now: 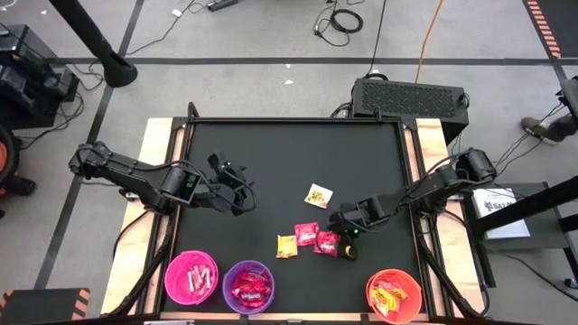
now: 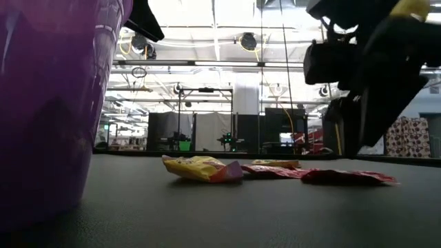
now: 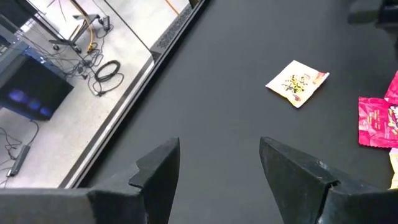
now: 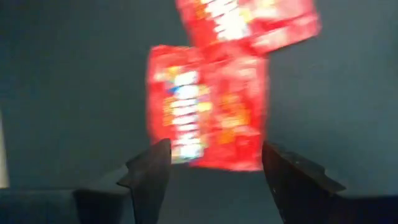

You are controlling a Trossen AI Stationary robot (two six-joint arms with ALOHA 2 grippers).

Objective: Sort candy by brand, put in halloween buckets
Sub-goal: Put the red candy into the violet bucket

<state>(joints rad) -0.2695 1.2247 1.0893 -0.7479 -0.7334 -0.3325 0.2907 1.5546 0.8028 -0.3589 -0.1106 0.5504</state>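
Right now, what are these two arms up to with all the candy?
They are sorting wrapped candy into three small plastic buckets. The right end effector hovers open by a shiny red packet; four packets lie loose on the black table. The left end effector waits open and empty. The pink, purple and orange buckets already hold candy.

The two red packets (image 4: 208, 106) under the right wrist camera are smeared; their print cannot be read, and the farther one (image 4: 249, 22) is cut off at the frame edge. From table height the purple bucket (image 2: 48, 103) fills one side, its rim out of frame. The right arm (image 2: 375, 62) is a dark silhouette there, its fingers indistinct. From above, the wrappers inside the three buckets are too small to count, and the orange bucket (image 1: 395, 295) sits just inside the edge.
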